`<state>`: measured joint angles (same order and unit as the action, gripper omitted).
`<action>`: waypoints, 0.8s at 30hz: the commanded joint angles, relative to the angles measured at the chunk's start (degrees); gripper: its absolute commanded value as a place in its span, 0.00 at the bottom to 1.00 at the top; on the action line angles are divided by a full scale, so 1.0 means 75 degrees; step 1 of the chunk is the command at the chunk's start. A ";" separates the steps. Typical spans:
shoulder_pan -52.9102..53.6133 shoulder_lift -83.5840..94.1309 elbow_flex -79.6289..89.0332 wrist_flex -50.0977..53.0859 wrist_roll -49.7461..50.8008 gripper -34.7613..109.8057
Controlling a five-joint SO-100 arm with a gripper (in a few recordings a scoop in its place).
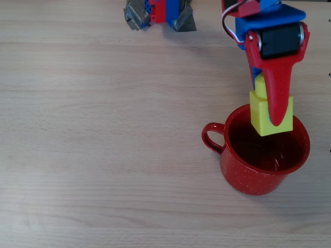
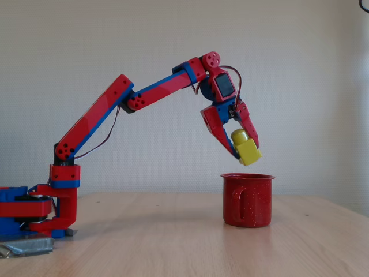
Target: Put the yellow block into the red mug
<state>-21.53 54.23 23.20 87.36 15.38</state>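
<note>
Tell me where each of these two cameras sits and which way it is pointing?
Overhead view: sits above the table, looks straight down; shows the arm's base at the top edge and the pincer holding the yellow block over the red mug.
Fixed view: sits at table height, looks sideways at a plain wall; shows the whole arm from base to pincer.
Shared: the pincer, yellow block and red mug.

Yellow block (image 1: 270, 118), white-speckled red mug (image 1: 258, 170)
</note>
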 commanded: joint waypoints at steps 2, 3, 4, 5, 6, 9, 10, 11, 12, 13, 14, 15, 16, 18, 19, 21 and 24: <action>-0.0258 0.0340 0.0223 0.0117 -0.0035 0.24; -0.0270 0.0340 0.0363 0.0070 -0.0035 0.24; -0.0270 0.0305 0.0434 0.0047 -0.0035 0.24; -0.0270 0.0270 0.0469 0.0000 -0.0035 0.24; -0.0270 0.0258 0.0527 -0.0059 -0.0023 0.24; -0.0234 0.0199 0.0609 -0.0187 -0.0023 0.24; -0.0234 0.0176 0.0609 -0.0199 0.0012 0.24; -0.0234 0.0152 0.0609 -0.0211 0.0035 0.25; -0.0223 0.0141 0.0645 -0.0258 0.0059 0.26; -0.0223 0.0129 0.0656 -0.0281 0.0105 0.28; -0.0223 0.0117 0.0656 -0.0305 0.0129 0.31; -0.0223 0.0105 0.0656 -0.0328 0.0141 0.33; -0.0223 0.0094 0.0668 -0.0352 0.0152 0.35; -0.0223 0.0094 0.0668 -0.0387 0.0164 0.40; -0.0223 0.0094 0.0668 -0.0410 0.0164 0.43; -0.0223 0.0094 0.0668 -0.0422 0.0164 0.49; -0.0199 0.0129 0.0668 -0.0480 0.0129 0.52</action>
<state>-22.41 51.68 29.44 84.38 15.38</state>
